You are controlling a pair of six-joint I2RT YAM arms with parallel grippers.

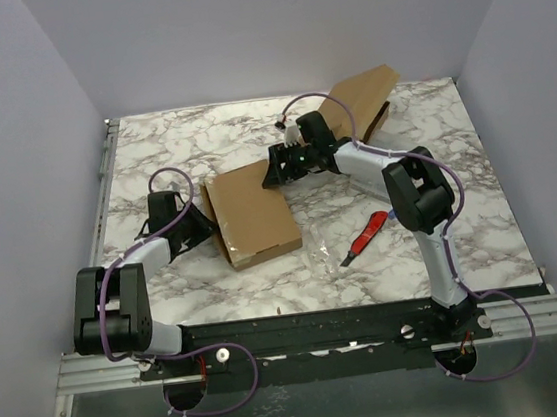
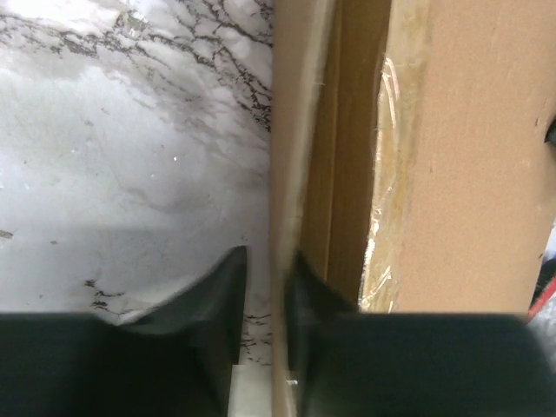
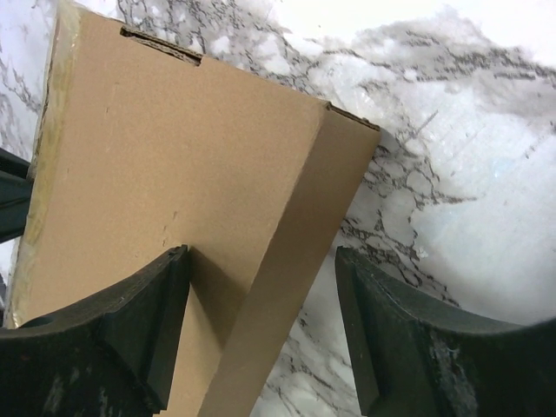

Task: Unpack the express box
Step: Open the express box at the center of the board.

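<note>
The express box (image 1: 249,217) is a flat brown carton lying mid-table. My left gripper (image 1: 203,229) is at its left edge. In the left wrist view the gripper (image 2: 265,300) is shut on a thin upright cardboard flap (image 2: 291,130), one finger on each side, and torn clear tape shows along the box (image 2: 460,174). My right gripper (image 1: 279,171) is at the box's far end. In the right wrist view the gripper (image 3: 261,287) stands open astride the box (image 3: 174,156) edge. One finger (image 3: 143,321) rests on the top face and the other is over the marble.
A second opened brown carton (image 1: 361,93) lies at the back right of the marble table (image 1: 150,143). A red and black cutter (image 1: 365,237) lies right of the box, beside a crumpled clear plastic sheet (image 1: 324,256).
</note>
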